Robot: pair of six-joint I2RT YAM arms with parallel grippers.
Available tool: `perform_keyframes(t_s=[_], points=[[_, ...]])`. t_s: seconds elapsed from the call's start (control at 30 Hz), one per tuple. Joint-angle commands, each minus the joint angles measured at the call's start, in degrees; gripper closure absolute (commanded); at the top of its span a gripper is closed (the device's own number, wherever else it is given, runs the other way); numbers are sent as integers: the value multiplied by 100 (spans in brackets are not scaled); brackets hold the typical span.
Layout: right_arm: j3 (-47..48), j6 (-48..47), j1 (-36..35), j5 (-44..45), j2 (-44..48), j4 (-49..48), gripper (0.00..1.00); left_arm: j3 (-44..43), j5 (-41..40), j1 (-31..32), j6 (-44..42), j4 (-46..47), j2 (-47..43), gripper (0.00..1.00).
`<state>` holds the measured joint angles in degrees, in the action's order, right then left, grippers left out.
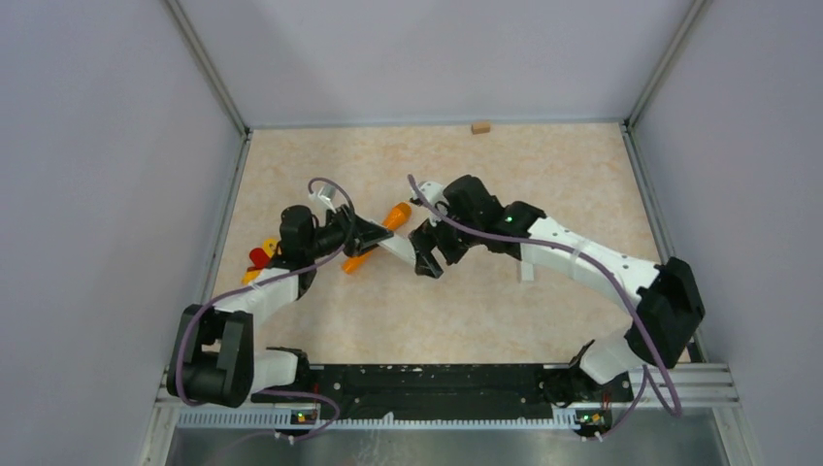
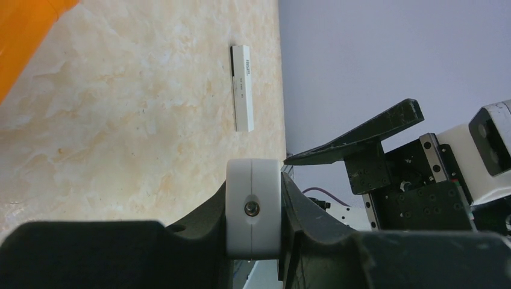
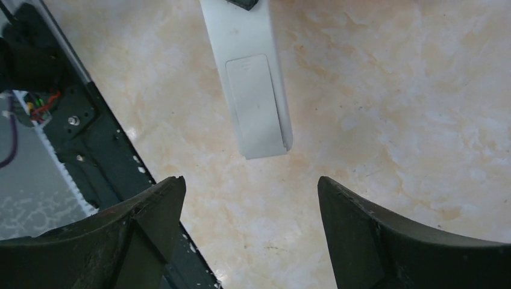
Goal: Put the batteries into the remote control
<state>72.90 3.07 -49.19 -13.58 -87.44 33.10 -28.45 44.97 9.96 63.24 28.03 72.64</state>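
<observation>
Partly, the left claw point(image 1: 379, 238) hides the gripped remote point(image 1: 396, 250).

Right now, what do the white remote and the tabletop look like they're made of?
The remote looks like matte white moulded plastic: even colour, a thin rectangular seam on its back. The tabletop looks like smooth laminate or vinyl printed as beige marble, flat and mottled; real stone can't be ruled out.

Right wrist view: remote control point(image 3: 253, 78) runs off at twelve o'clock. Left wrist view: orange tube point(image 2: 24, 36) is clipped at ten o'clock.
</observation>
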Motion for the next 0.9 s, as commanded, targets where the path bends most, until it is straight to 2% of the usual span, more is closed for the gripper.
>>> perform_keyframes(t_s=[0.0,0.13,0.23,0.33,0.43,0.63,0.87], points=[[-622,872,282,-798,994,-1083,16,-87,234,-127,156,272,-302,100],[-1167,2076,462,-318,1619,-1680,12,-196,292,-184,320,190,-463,100],[-1466,3310,489,212,1874,-2233,9,-288,319,-204,474,172,-600,100],[-1853,4586,487,489,2027,-2945,11,-363,315,-207,628,137,-706,100],[-2173,5445,489,606,2049,-3715,13,-418,321,-213,869,175,-827,100],[-2366,6160,488,837,2015,-4242,13,-510,326,-213,1241,140,-1071,100],[-2474,6751,472,235,1571,-5083,16,-596,309,-213,1638,144,-1181,100]])
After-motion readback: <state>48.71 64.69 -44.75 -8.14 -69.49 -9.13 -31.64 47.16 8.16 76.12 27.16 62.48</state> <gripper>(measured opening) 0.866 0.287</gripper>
